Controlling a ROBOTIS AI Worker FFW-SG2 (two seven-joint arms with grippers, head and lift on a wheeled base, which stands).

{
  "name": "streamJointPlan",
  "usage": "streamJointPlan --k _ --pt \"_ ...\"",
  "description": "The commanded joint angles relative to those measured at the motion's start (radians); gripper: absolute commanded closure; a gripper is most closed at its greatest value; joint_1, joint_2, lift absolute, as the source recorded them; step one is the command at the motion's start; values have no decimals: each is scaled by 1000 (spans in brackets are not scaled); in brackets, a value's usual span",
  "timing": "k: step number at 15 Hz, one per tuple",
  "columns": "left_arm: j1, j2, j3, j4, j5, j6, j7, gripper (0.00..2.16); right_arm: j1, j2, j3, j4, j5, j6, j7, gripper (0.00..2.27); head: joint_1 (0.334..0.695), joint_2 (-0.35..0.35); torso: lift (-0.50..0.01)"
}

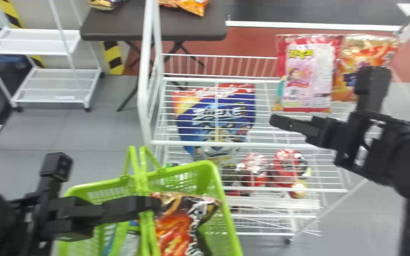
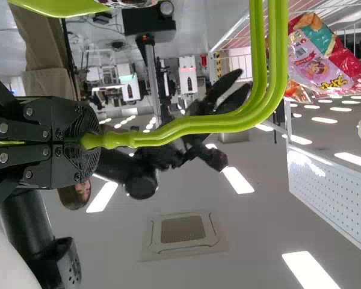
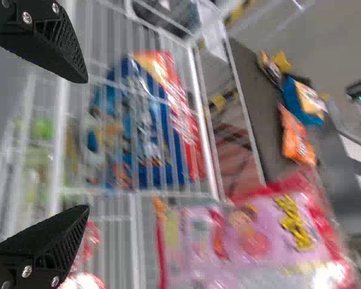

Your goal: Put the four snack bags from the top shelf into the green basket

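In the head view my left gripper is at the green basket's handles; in the left wrist view, my left gripper is shut on the handle. A red and black bag lies inside the basket, with a blue and white item beside it. A pink snack bag and an orange one stand side by side at the top shelf's right. Just right of and below the pink bag is my right gripper. Open and empty, my right gripper faces the shelf beside the pink bag.
A blue bag shows through the wires of the top shelf, with red packs lower down. The rack's white post rises at its left. Behind stands a dark table with more bags; a white cart is at far left.
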Motion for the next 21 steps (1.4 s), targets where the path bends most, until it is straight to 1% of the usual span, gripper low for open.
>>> streamJointPlan --k 1,3,4,7,9,10,11,12,13,14,19,21 --pt "1 0 -2 8 0 0 -11 2148 -79 -6 -24 174 53 -203 0 60 695 -132 0" --pt "-1 0 -2 11 0 -6 -11 2145 -148 -29 -30 295 69 -273 0 60 695 -174 0" --pt "1 0 0 11 0 -3 -11 2148 -182 -34 -30 355 87 -310 0 60 695 -183 0" --pt "1 0 0 14 0 -6 -11 2148 -262 -34 -22 517 135 -442 0 66 695 -201 0" --pt "1 0 -2 17 0 -6 -11 2148 -297 -32 -4 596 164 -516 2 130 695 -202 0" --pt "1 0 0 18 0 -9 -11 2145 -319 -34 4 625 175 -513 2 363 695 -199 0" --pt "4 0 1 18 0 -12 -11 2145 -326 -34 12 634 193 -497 5 886 695 -192 0" --pt "5 2 3 18 0 -12 -11 2145 -320 -32 15 633 196 -494 3 1571 695 -189 0" --pt "5 0 4 20 0 -12 -11 2148 -308 -31 18 626 192 -485 0 2189 695 -186 0" --pt "5 2 4 20 0 -12 -11 2148 -293 -26 18 611 190 -488 2 2243 695 -184 0" --pt "5 0 3 21 0 -12 -11 2148 -225 -28 8 482 147 -482 14 2246 695 -178 0" --pt "5 0 3 21 0 -12 -11 2145 -187 -28 4 402 121 -451 21 2246 695 -179 0"
